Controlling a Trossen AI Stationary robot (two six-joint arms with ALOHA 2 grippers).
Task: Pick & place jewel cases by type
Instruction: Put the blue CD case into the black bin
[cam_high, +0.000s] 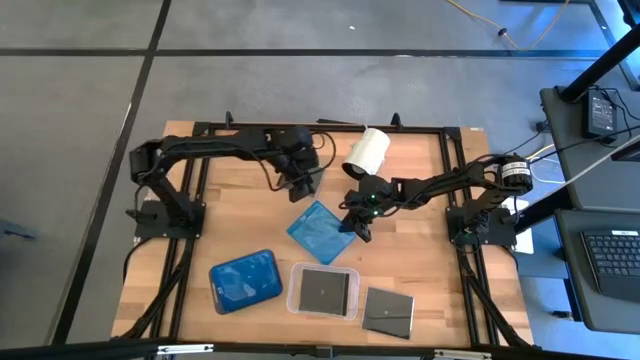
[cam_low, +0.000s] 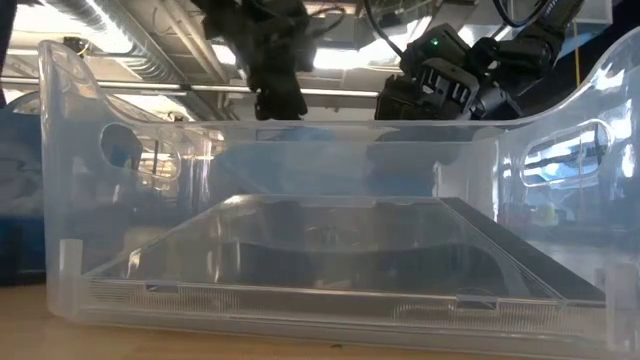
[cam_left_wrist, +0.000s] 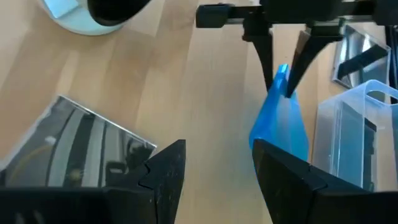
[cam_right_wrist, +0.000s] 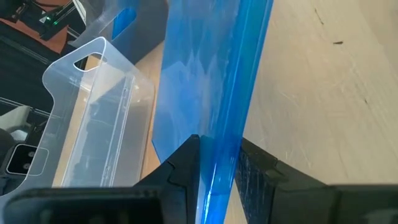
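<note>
Blue and translucent, one case (cam_high: 322, 231) sits near the middle of the wooden surface (cam_high: 420, 270), tilted up on its edge, its 3 o'clock corner pinched between the right fingers (cam_right_wrist: 217, 180). The right gripper (cam_high: 357, 224) reaches in from 3 o'clock, clenched on that case; the right wrist view shows the blue edge squeezed between both dark pads.

The left gripper (cam_high: 303, 187) hovers just at 12 o'clock of the blue case, its fingers (cam_left_wrist: 165, 171) spread and grasping nothing.

A dark case (cam_high: 326, 290) lies flat inside the clear tray (cam_high: 296, 300) at 6 o'clock of the surface. Another dark case (cam_high: 389, 311) lies on the bare wood just beside it, toward 4 o'clock. A blue tray (cam_high: 245, 281) sits at 7 o'clock, beside the clear one. A white cylinder (cam_high: 366, 153) lies on its side near 12 o'clock, between the two arms.
</note>
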